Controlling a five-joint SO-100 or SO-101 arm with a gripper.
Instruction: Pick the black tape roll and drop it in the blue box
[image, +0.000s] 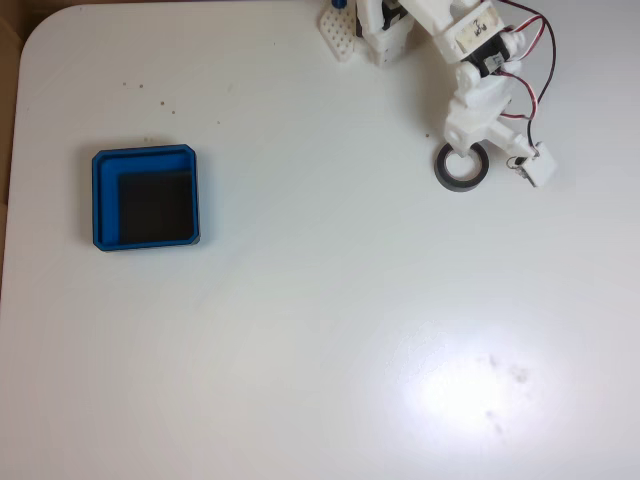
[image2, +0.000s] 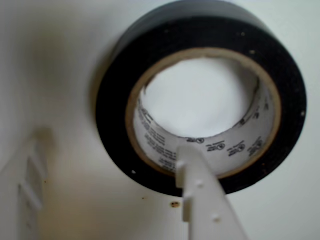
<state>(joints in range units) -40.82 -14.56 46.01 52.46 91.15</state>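
The small black ring of tape with a pale cardboard core (image: 461, 167) lies flat on the white table (image: 320, 330), far over to the right and toward the far edge in the fixed view. The white two-finger gripper (image: 470, 152) is down on top of it, at the end of the white plastic arm (image: 470, 60) that reaches from the far edge with red and black wires looping beside it.

In the wrist view the roll (image2: 200, 100) fills most of the picture. One white finger (image2: 200, 195) comes up from the near edge and crosses the roll's rim into its open centre; another pale finger shows blurred at the lower left, outside the ring. The fingers are parted, straddling the roll's wall, not clamped on it as far as I can see.

The shallow square bright-blue box with a black floor (image: 105, 200) sits well apart, at the left of the table.
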